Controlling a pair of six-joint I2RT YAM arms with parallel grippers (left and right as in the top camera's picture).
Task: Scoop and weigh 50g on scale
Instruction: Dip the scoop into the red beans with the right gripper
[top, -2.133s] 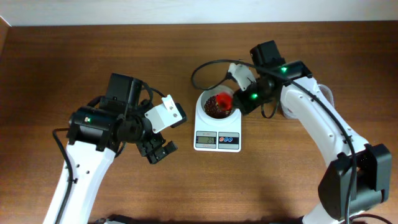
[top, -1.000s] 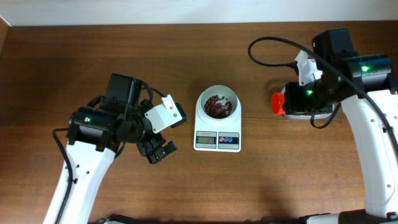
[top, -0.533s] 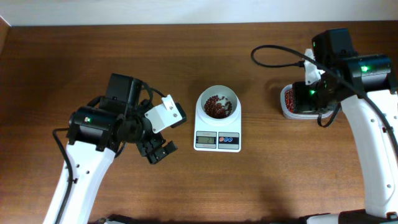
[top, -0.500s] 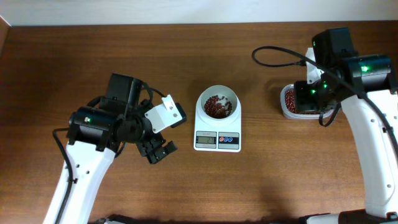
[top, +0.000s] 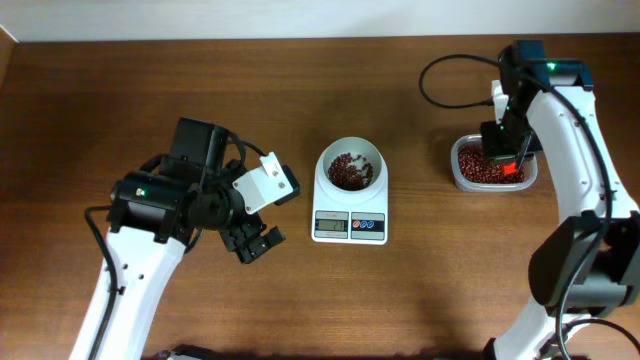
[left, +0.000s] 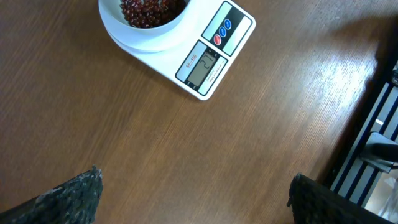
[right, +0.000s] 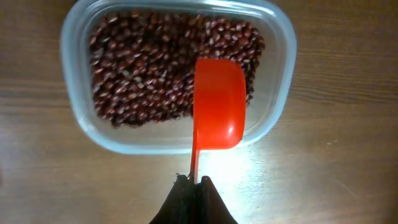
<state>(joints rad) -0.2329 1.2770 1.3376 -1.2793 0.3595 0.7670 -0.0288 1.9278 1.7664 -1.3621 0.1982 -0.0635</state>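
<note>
The white scale (top: 350, 225) stands mid-table, its display facing the front. Its round bowl (top: 368, 156) holds a small heap of dark red beans (top: 349, 171). In the left wrist view the scale (left: 208, 62) lies ahead of my open left gripper (left: 194, 177), which hovers over bare wood with nothing between its fingers. My right gripper (right: 194, 182) is shut on the thin handle of a red scoop (right: 217, 102). The scoop looks empty and hangs over the beans (right: 143, 68) in a clear tub (right: 67, 68).
The clear tub (top: 460, 180) stands at the right, about a hand's width from the scale. My left gripper (top: 255, 243) sits left of the scale, near its front corner. A black cable loops behind the right arm. The table's front edge shows in the left wrist view.
My right arm has swung round, carrying the red scoop from the tub's left side to over its right part. The left arm and the scale have not moved.
</note>
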